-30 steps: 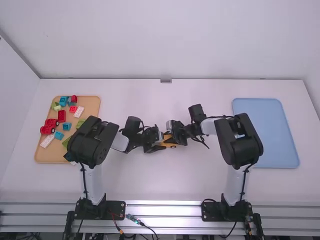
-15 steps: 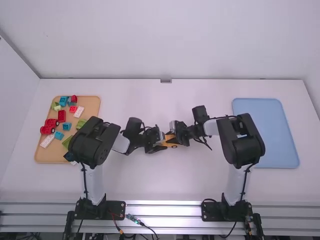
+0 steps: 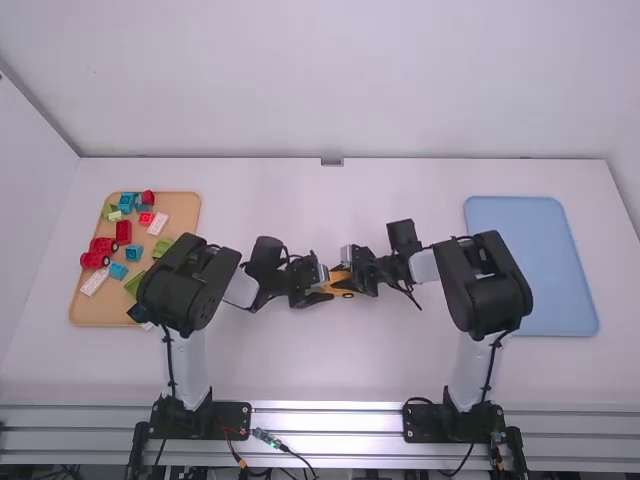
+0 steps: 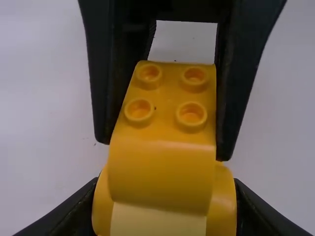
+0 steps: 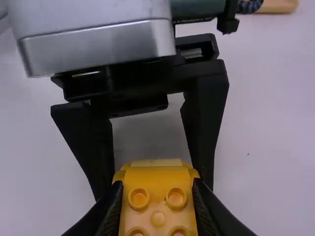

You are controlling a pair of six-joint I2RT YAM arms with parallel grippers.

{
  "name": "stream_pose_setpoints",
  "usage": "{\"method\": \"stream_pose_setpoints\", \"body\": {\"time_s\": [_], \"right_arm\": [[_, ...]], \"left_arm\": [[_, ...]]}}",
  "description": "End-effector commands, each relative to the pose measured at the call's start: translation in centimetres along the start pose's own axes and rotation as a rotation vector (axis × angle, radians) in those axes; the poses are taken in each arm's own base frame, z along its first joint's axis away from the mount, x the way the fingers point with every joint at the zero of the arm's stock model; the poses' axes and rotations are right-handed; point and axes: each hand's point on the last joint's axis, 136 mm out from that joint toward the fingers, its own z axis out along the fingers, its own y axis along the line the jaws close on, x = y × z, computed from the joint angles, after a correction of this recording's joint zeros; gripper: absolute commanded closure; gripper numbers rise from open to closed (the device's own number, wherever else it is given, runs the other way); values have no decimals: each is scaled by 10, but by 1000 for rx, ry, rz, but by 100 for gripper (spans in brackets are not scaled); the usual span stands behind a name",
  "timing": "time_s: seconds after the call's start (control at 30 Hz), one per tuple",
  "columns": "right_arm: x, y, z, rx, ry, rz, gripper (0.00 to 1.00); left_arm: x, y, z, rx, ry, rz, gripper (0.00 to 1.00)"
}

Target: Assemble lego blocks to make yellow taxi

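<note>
Near the table's middle in the high view, my left gripper (image 3: 318,290) and my right gripper (image 3: 354,272) face each other with a yellow car (image 3: 339,280) between them. The left wrist view has my left gripper (image 4: 164,196) closed around the car's wider yellow lower part (image 4: 225,201), under a rounded yellow block (image 4: 162,169) with studs. In the right wrist view, my right gripper (image 5: 157,191) grips the studded yellow block (image 5: 158,206) from both sides. Part of the car's underside and wheels is hidden by the fingers.
At the left, a tan tray (image 3: 90,312) bears several red, blue, green and white blocks, partly under the left arm. A blue tray (image 3: 530,265) lies at the right, beside the right arm's elbow.
The right arm's wrist has shifted a little to the right and toward the camera. The left gripper has edged very slightly right; both still hold the yellow pieces.
</note>
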Motion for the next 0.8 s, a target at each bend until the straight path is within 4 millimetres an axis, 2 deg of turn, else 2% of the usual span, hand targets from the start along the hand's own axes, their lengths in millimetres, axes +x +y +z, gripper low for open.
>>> {"method": "stream_pose_setpoints", "body": {"time_s": [0.0, 0.27, 0.5, 0.53, 0.57, 0.77], "right_arm": [[59, 18, 2, -12, 221, 100, 100], [61, 15, 3, 17, 222, 104, 100], [62, 6, -4, 55, 211, 144, 98], [61, 5, -4, 51, 206, 147, 96], [58, 5, -4, 41, 199, 148, 90], [52, 7, -7, -17, 211, 124, 75]], "left_arm": [[31, 20, -5, -109, 116, -63, 73], [32, 20, -5, -114, 120, -64, 74], [32, 20, -5, -114, 120, -63, 73], [32, 20, -5, -114, 120, -63, 73], [33, 20, -6, -114, 119, -63, 73], [33, 20, -6, -114, 120, -63, 73]]}}
